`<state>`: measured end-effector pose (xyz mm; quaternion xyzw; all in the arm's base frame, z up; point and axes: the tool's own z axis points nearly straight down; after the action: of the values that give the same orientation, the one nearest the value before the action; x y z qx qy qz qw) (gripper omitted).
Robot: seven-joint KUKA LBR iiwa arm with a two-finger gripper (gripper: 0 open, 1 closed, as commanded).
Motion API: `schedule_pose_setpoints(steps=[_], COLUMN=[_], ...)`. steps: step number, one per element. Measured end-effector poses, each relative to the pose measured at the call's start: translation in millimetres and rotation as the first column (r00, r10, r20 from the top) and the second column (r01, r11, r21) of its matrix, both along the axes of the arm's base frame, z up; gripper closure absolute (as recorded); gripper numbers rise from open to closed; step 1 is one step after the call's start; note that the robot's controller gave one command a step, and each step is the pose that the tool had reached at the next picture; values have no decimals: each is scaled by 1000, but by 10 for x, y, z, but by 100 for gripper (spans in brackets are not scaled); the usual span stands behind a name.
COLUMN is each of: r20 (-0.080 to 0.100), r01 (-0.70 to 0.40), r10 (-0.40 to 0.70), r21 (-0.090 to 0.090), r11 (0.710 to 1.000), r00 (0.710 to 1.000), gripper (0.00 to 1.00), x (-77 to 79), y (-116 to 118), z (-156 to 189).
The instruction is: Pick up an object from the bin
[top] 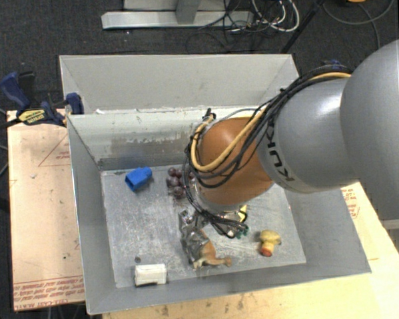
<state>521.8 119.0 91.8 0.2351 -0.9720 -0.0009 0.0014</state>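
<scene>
Camera view: arm (299,143) angled down, gripper (191,237) seemingly over tan toy (209,256).

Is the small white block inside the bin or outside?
Inside: the small white rectangular block lies on the grey metal bin's floor, in its lower-left corner.

the slim metal two-finger gripper (192,244) points down, with a bunch of dark wires (223,225) just to its right. directly above it sits the rounded orange wrist cover (233,167). yellow and black cables (203,165) loop over the cover's left side and run back along the arm. up and to the right of the gripper, the thick grey metal arm (344,128) reaches in, its last link bearing black letters.
</scene>
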Motion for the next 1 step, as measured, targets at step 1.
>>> schedule_pose_setpoints(steps=[1], r20=[-3], r01=[-32], r10=[32], r21=[1], r11=[999], r00=[999], gripper=[100], x=[-87], y=[-252], z=[566])
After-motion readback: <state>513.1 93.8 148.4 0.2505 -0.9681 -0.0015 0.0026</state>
